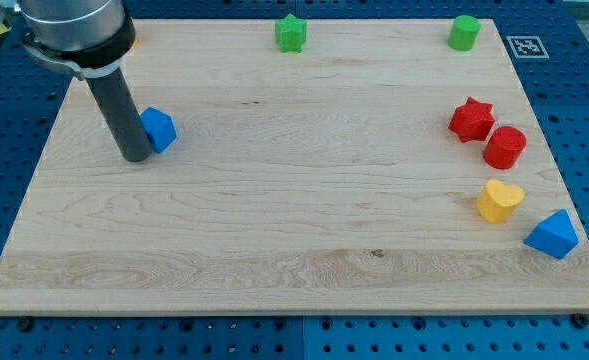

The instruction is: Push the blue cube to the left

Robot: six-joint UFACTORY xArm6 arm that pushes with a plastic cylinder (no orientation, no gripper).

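- My tip [135, 157] rests on the wooden board [274, 230] — touching the blue cube [159, 128] on its left side.
- A bare rod, grasping nothing.

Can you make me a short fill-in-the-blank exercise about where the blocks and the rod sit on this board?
1. My tip sits against the blue cube on the cube's ____ side in the view.
2. The red star touches the red ____ just below it.
3. The two blocks along the board's top edge are both ____.
4. The yellow heart lies between the red cylinder and the blue ____.

Missing words: left; cylinder; green; triangular block
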